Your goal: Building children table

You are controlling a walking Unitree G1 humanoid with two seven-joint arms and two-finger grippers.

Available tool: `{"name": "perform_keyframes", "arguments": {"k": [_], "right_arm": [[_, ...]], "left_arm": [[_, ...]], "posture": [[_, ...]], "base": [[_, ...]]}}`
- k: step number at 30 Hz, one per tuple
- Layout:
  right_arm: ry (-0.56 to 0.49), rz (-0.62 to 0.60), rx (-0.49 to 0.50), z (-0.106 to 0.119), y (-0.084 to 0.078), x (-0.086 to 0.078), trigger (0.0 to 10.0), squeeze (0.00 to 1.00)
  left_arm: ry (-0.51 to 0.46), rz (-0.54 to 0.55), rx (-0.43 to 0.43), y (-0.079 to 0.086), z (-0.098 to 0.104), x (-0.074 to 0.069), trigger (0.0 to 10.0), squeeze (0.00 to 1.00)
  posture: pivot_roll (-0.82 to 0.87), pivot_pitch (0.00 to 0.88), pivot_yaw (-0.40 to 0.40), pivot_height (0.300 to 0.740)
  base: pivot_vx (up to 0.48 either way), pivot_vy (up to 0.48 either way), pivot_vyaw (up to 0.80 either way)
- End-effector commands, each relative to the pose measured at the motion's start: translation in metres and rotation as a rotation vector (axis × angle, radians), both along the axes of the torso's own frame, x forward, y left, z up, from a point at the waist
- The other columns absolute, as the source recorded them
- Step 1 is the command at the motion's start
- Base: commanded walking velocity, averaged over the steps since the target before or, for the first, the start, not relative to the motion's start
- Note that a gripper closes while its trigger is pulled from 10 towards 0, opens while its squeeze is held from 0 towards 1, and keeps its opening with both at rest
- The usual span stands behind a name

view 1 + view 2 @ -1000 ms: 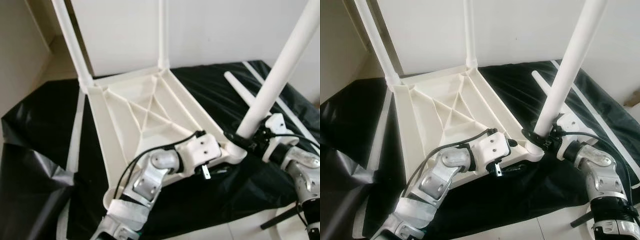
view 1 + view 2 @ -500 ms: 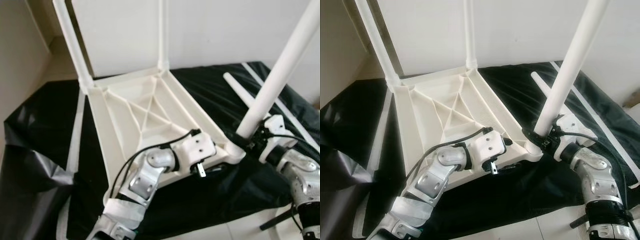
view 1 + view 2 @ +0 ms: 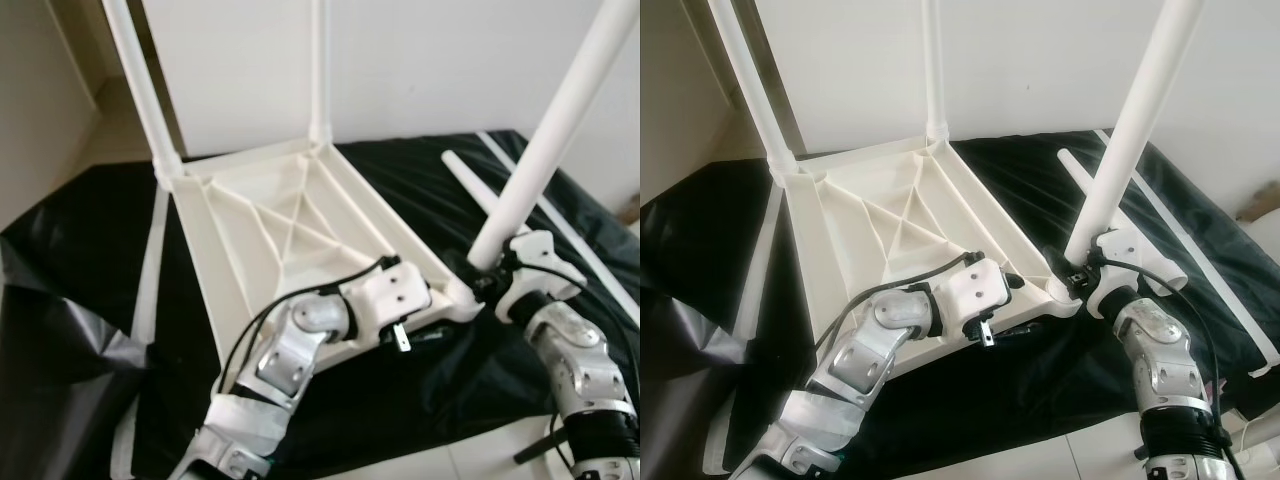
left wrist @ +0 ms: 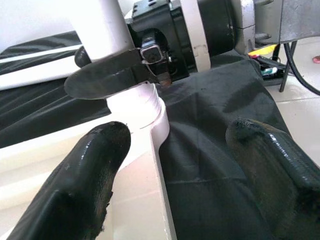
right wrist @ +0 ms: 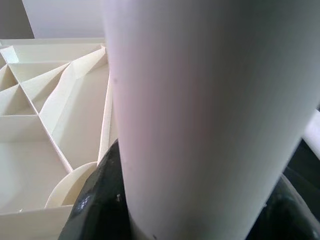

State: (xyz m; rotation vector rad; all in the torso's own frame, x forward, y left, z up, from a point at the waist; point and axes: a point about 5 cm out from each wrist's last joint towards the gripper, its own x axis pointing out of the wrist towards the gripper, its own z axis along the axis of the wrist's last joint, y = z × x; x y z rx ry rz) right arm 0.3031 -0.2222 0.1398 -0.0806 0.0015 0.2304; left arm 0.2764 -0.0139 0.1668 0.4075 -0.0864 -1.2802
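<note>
Right hand [image 3: 1080,272] is clamping the stiff, smooth white leg [image 3: 1130,135] low at the near corner socket [image 3: 1065,290] of the upturned tabletop [image 3: 890,225], while left hand [image 3: 410,335], fingers apart, is hovering over its edge.

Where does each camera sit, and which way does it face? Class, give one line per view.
Left eye view: on the head, looking down at the upturned tabletop; both arms show.
Right eye view: the head's other eye, same scene.
Left wrist view: along the open left tool at the corner socket; the right tool shows there.
Right wrist view: against the leg it grips.
Both wrist views share that leg.
</note>
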Motion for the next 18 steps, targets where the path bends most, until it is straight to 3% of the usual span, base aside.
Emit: {"name": "perform_keyframes", "arguments": {"k": [1,2,3,7,8,10,14,18], "right_arm": [[0.11,-0.076,0.001,-0.023,0.003,-0.005,10.0,0.0],[0.107,-0.158,0.047,-0.025,0.009,-0.008,10.0,0.0],[0.107,-0.158,0.047,-0.025,0.009,-0.008,10.0,0.0],[0.098,-0.433,0.137,-0.034,0.026,-0.023,10.0,0.0],[0.098,-0.433,0.137,-0.034,0.026,-0.023,10.0,0.0],[0.09,-0.618,0.157,-0.034,0.028,-0.031,10.0,0.0],[0.08,-0.722,0.173,-0.031,0.028,-0.034,10.0,0.0],[0.088,-0.704,0.203,-0.027,0.037,-0.034,10.0,0.0]], "left_arm": [[-0.022,0.091,-0.029,0.003,0.004,0.005,10.0,0.0],[-0.023,0.097,-0.031,0.005,0.005,0.006,10.0,0.0],[-0.023,0.097,-0.031,0.005,0.005,0.006,10.0,0.0],[-0.025,0.11,-0.038,0.007,0.007,0.009,10.0,0.0],[-0.025,0.11,-0.038,0.007,0.007,0.009,10.0,0.0],[-0.025,0.108,-0.039,0.008,0.007,0.009,10.0,0.0],[-0.025,0.106,-0.037,0.008,0.007,0.01,10.0,0.0],[-0.031,0.108,-0.041,0.008,0.009,0.012,10.0,0.0]], "posture": [[-0.07,0.0,-0.02,0.74],[-0.06,0.0,-0.022,0.74],[-0.06,0.0,-0.022,0.74],[-0.07,0.0,-0.019,0.74],[-0.07,0.0,-0.019,0.74],[-0.07,0.0,-0.017,0.74],[-0.07,0.0,-0.017,0.74],[-0.08,0.0,-0.014,0.74]], "base": [[0.0,0.0,0.0],[0.0,0.0,0.0],[0.0,0.0,0.0],[0.0,0.0,0.0],[0.0,0.0,0.0],[0.0,0.0,0.0],[0.0,0.0,0.0],[0.0,0.0,0.0]]}}
